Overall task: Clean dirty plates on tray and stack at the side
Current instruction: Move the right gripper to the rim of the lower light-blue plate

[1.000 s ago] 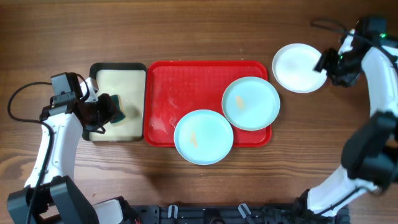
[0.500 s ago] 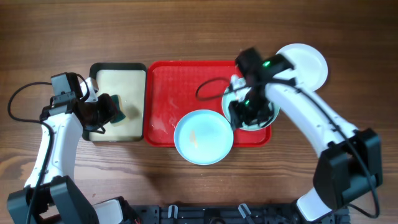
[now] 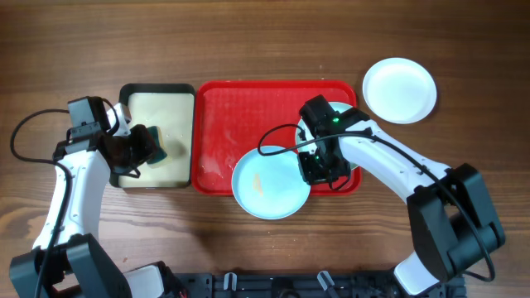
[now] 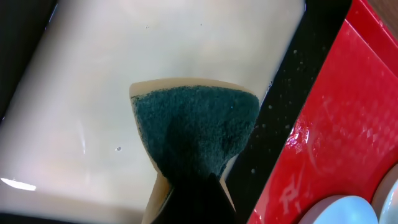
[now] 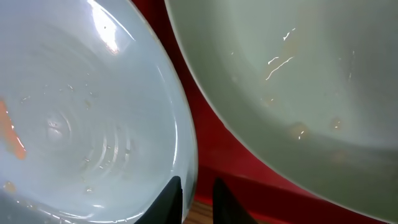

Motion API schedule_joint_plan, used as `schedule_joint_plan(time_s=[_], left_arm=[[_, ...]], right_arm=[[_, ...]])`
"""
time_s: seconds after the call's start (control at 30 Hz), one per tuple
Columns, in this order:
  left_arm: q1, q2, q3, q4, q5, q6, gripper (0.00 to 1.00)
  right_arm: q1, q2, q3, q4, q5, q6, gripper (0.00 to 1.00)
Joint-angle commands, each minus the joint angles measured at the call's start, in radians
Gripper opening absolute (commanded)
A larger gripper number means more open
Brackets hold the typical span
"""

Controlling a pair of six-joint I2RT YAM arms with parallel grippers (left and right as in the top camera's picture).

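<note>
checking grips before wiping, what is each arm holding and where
Left jaws pinch the sponge by its middle. Right jaws straddle the front plate's rim; grip unclear.

You are looking at one white round shallow plate, two pale blue round plates, one large red rectangular plastic tray, one smaller black-rimmed cream tray and one dark green sponge.

bright even light, soft shadows; glare streaks on the pale blue plate; wrist views soft.
</note>
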Motion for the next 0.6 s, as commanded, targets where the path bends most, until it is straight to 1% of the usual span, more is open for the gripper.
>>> schedule_joint_plan(time_s=[0.0,0.13,0.17,0.2,0.23,0.3,0.37,0.47,0.57], left_arm=[[-0.005,-0.009,-0.002,0.002,0.005,0.013,0.04],[-0.005,-0.009,-0.002,0.002,0.005,0.012,0.04],[-0.005,-0.009,-0.002,0.003,0.005,0.012,0.04],[-0.005,-0.009,-0.002,0.003,0.005,0.013,0.04],[-0.005,-0.009,-0.002,0.003,0.005,0.013,0.04],[-0.005,-0.009,-0.002,0.003,0.005,0.013,0.04],[-0.005,-0.009,-0.002,0.003,0.005,0.013,0.04],[-0.005,-0.009,-0.002,0.002,0.005,0.012,0.04],[-0.005,-0.009,-0.002,0.002,0.005,0.012,0.04]], right_arm=[[0.002,0.005,-0.019,0.012,-0.015,0.039,0.17],[0.005,0.005,-0.065,0.079,-0.040,0.082,0.17],[0.005,0.005,-0.073,0.096,-0.062,0.081,0.15],[0.005,0.005,-0.076,0.111,-0.085,0.081,0.08],[0.005,0.004,-0.076,0.119,-0.107,0.082,0.04],[0.005,-0.004,-0.073,0.137,-0.141,0.083,0.04],[0.005,-0.021,-0.061,0.164,-0.143,0.108,0.04],[0.005,-0.042,-0.022,0.216,-0.139,0.108,0.04],[0.005,-0.040,-0.014,0.349,-0.079,0.142,0.04]])
